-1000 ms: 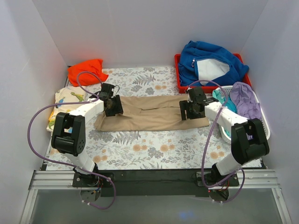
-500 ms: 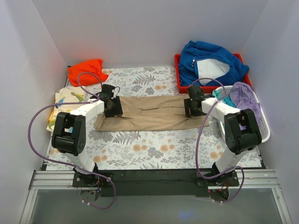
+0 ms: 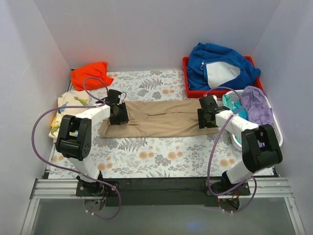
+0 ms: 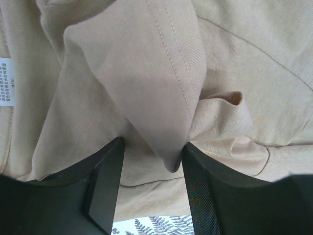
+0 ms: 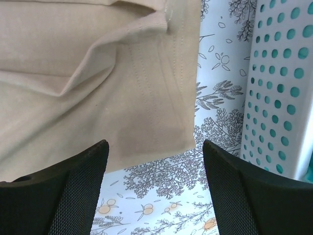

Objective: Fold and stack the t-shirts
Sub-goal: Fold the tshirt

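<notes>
The tan t-shirt point(image 3: 156, 120) lies flat, folded into a long band across the middle of the flowered table cover point(image 3: 161, 152). My left gripper point(image 3: 117, 113) is over its left end, jaws open. In the left wrist view a raised fold of the tan shirt point(image 4: 146, 63) sits between the fingers point(image 4: 105, 186) of that gripper point(image 4: 152, 147), against the right one only. My right gripper point(image 3: 208, 115) hovers open over the shirt's right end; its wrist view shows the gripper point(image 5: 155, 147) above the hem corner point(image 5: 161, 122). The orange t-shirt point(image 3: 89, 74) is bunched at the back left. The dinosaur-print t-shirt point(image 3: 68, 105) lies at the left edge.
A red bin point(image 3: 186, 83) at the back right holds a bulky blue fleece point(image 3: 220, 66). A white perforated basket point(image 3: 276, 132) with purple and teal cloth stands right beside the right gripper, its wall point(image 5: 279, 83) close to the shirt's hem. White walls enclose the table.
The right gripper has slid to the right, off the shirt's body to its right hem corner beside the basket. The left gripper has stayed in place.
</notes>
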### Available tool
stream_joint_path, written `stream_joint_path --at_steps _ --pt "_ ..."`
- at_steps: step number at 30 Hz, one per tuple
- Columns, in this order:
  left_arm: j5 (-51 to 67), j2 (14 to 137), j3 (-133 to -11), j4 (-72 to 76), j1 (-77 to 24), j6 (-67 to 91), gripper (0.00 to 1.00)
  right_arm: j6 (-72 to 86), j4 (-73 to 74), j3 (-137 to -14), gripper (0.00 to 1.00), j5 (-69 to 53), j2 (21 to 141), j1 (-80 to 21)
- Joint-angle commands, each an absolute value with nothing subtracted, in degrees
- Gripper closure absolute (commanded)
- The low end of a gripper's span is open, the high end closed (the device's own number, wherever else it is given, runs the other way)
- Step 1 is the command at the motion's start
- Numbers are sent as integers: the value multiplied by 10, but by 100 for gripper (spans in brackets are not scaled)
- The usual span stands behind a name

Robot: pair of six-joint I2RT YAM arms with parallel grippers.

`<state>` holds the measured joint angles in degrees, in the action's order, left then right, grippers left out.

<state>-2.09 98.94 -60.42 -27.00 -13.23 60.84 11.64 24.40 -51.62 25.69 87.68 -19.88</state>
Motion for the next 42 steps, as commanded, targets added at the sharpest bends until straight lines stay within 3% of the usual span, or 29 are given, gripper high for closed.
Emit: stream_joint_path --at_steps 1,10,29,35,42 --pt "-26 983 -602 -268 -130 601 52 122 215 -528 17 294 892 -195" --pt "-29 983 -597 -267 -130 601 51 138 215 -505 17 308 945 -193" --pt "-33 991 -606 -280 -103 581 52 217 320 -468 17 336 802 -194" --pt "38 965 -606 -266 -103 591 52 133 265 -546 17 220 794 -194" --pt "39 890 -605 -256 -103 637 52 76 222 -635 18 137 915 -194"
